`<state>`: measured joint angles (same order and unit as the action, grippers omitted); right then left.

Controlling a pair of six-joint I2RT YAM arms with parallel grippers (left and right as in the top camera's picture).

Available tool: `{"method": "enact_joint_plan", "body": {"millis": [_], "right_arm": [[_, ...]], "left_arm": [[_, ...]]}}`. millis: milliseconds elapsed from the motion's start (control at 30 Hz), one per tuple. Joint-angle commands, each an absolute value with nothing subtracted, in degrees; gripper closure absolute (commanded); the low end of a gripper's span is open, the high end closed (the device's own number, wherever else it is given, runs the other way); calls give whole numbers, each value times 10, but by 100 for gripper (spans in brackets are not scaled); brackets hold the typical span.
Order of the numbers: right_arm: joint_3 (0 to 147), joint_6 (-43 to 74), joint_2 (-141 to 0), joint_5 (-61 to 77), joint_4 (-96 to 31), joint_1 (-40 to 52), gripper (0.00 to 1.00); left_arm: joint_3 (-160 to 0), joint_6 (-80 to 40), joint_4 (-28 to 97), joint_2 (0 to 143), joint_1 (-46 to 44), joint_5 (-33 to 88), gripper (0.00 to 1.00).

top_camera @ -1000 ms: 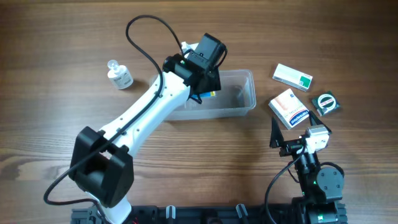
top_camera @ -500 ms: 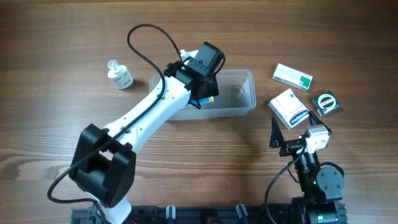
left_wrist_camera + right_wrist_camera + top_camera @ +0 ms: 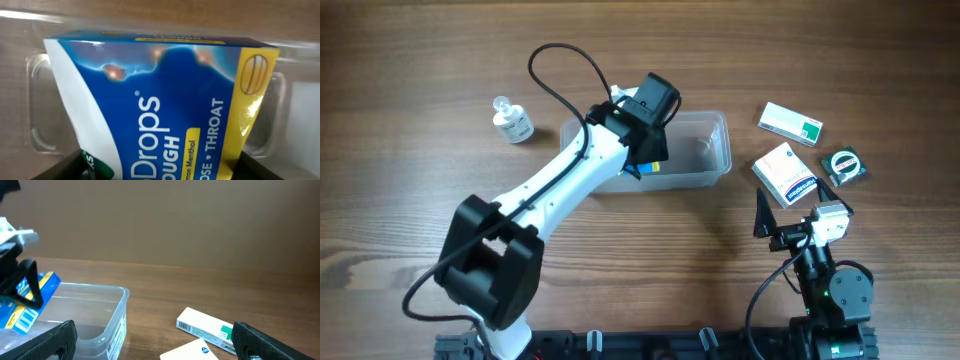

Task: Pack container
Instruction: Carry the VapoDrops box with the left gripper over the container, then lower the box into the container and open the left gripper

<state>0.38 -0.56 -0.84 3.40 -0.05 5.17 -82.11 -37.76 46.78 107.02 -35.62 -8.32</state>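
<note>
The clear plastic container [image 3: 705, 150] sits at the table's upper middle; it also shows in the right wrist view [image 3: 107, 315] and the left wrist view [image 3: 40, 105]. My left gripper [image 3: 650, 160] is shut on a blue and yellow cough-drops box [image 3: 165, 110] and holds it inside the container's left half, low over its floor. The box shows in the right wrist view [image 3: 30, 305] too. My right gripper [image 3: 782, 222] is open and empty near the table's front right, right by the near end of the white, orange and blue box.
A white and green box [image 3: 790, 123], a white, orange and blue box [image 3: 785, 172] and a small green-and-black round item [image 3: 844, 165] lie right of the container. A small clear bottle [image 3: 511, 121] stands to its left.
My left gripper has moved a little lower into the container with the cough-drops box. The right arm has not moved.
</note>
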Motion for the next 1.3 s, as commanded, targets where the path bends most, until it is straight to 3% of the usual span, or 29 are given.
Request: {"method": "enact_joint_plan", "body": {"millis": [0,167,300,367,600,767,833,900,933,1267], "right_arm": [[3,-11,-5,39,1,51,0],[3,-11,-5,39,1,51,0],[3,-11,-5,39,1,51,0],[3,-11,-5,39,1,51,0],[3,-11,-5,39,1,51,0],[3,-11,-5,39,1,51,0],[3,-11,-5,39,1,51,0],[3,-11,-5,39,1,51,0],[3,-11,-5,39,1,51,0],[3,-11,-5,39,1,51,0]], "left_arm": [[-814,-362,476,1079,-355,-89,36],[-814,-362,492,1077,-355,-88,37],[-814,-362,491,1077,-355,-88,27],[-814,-362,491,1077,-355,-88,13],[-814,-332,490,1077,-355,-89,5],[-814,-332,490,1075,-354,-90,14],[-814,-332,489,1064,-351,-89,24],[-814,-335,484,1055,-353,-73,86],[-814,-335,482,1056,-355,-65,96],[-814,-335,479,1086,-344,-86,96]]}}
